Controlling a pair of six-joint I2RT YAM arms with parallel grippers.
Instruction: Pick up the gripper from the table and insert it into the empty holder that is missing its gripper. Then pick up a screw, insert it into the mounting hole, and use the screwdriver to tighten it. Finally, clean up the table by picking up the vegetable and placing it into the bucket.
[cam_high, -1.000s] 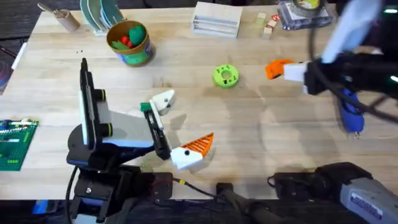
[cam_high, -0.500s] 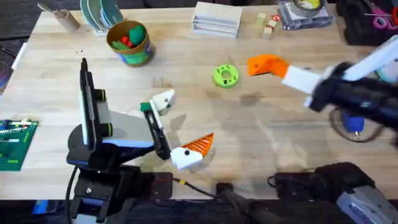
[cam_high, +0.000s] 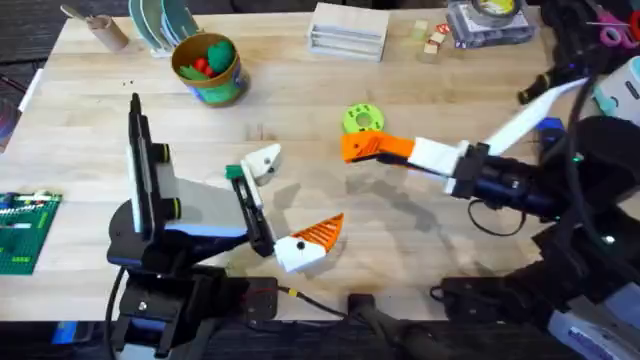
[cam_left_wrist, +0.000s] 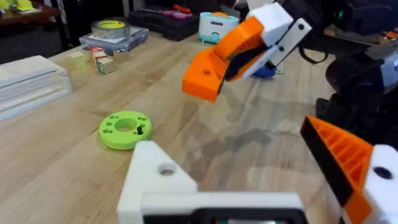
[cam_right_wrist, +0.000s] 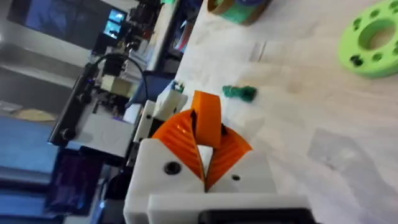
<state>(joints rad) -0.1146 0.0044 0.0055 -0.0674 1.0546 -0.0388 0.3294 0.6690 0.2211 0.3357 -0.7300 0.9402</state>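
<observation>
My right gripper hangs over the table's middle, shut on the orange ribbed gripper piece, which stands up between its pads. The left gripper is open and wide. One of its fingers is the bare white holder, with its mounting hole showing in the left wrist view; the other finger carries an orange pad. The dark-green vegetable lies beside the holder. The bucket stands at the back left with red and green toys inside. A blue bit of the screwdriver shows behind my right gripper.
A bright-green disc with holes lies just behind the right gripper. A white box, small wooden blocks and a tray with a tape roll line the back edge. A green baseplate sits at the left edge.
The right arm has swung from the table's right side to its middle, carrying the orange piece leftward past the green disc toward the left gripper. The left arm has not moved.
</observation>
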